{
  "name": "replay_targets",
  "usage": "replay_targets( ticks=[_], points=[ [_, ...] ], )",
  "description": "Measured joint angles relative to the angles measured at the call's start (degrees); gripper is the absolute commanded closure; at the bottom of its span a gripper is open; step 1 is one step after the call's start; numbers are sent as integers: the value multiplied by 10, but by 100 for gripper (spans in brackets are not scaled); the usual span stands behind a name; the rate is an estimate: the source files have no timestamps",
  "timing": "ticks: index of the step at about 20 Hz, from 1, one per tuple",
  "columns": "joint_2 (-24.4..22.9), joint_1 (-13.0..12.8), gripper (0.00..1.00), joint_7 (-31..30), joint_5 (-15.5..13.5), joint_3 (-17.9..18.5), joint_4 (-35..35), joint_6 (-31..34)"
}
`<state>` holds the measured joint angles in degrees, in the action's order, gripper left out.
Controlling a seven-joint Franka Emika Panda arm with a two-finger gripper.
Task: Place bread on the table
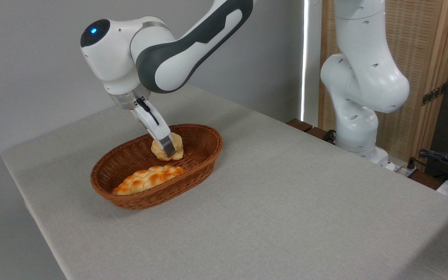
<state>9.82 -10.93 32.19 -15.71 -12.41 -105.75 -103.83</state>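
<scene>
The bread point(175, 149), a small pale golden bun, is inside the brown wicker basket point(204, 155), toward its back end. My gripper point(167, 148) reaches down into the basket and is closing around the bun, with one grey finger point(165, 144) across its front face; the far finger is hidden behind it. Whether the bun rests on the basket floor or hangs just above it, I cannot tell. The table point(286, 202) is covered in a light grey-beige cloth and carries the basket on its left part.
A long braided golden-orange loaf point(148, 179) lies in the basket's front half, below the bun. The arm's white base point(358, 128) stands at the table's far right edge. Cables point(441, 161) and a wooden screen point(414, 58) are behind it.
</scene>
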Motion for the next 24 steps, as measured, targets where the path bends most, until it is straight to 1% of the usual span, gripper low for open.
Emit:
replay_targets(
  ticks=[2, 5, 9, 12, 16, 17, 18, 19, 20, 21, 22, 23, 24],
  points=[
    [0, 0, 44, 0, 0, 0, 0, 0],
    [-3, 0, 40, 0, 0, 1, 1, 0],
    [-15, 3, 40, 0, 0, 6, 14, 0],
    [-39, 4, 40, 0, 1, 29, 28, 0],
    [-74, 6, 36, 1, 2, 79, 31, 4],
    [-81, 7, 32, 1, 6, 96, 30, 10],
    [-86, 8, 28, 2, 18, 112, 30, 17],
    [-87, 8, 25, 2, 26, 120, 30, 19],
    [-88, 9, 22, 2, 41, 133, 29, 21],
    [-87, 9, 16, 2, 49, 139, 28, 21],
    [-86, 9, 15, 2, 64, 150, 27, 21],
    [-86, 9, 14, 3, 72, 156, 26, 21],
    [-84, 9, 0, 5, 85, 165, 25, 21]
  ],
)
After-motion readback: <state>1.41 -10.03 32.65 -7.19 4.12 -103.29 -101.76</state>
